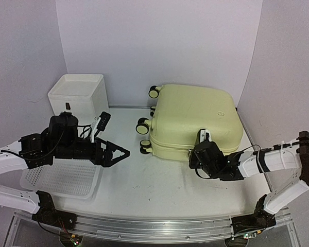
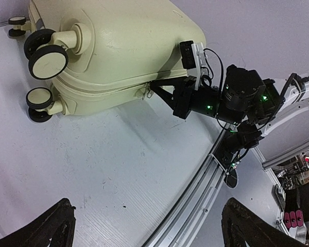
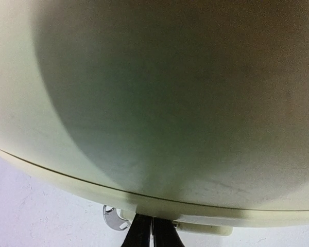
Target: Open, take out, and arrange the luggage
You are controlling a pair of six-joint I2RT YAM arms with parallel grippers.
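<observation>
The luggage (image 1: 195,118), a pale yellow hard-shell suitcase, lies flat and closed at the back right, with its wheels (image 1: 143,126) pointing left. My right gripper (image 1: 192,154) is shut, its tips pressed against the zipper seam on the near side of the luggage (image 2: 118,46). In the right wrist view the two black fingers (image 3: 143,234) meet under the seam of the luggage (image 3: 154,103). A silver zipper pull (image 3: 113,218) hangs just left of them. Whether anything is pinched does not show. My left gripper (image 1: 121,158) hovers open over the table left of the suitcase, holding nothing.
A white drawer box (image 1: 77,95) stands at the back left. A white perforated basket (image 1: 62,180) lies under the left arm. An aluminium rail (image 1: 144,226) runs along the near table edge. Walls close in behind and on both sides.
</observation>
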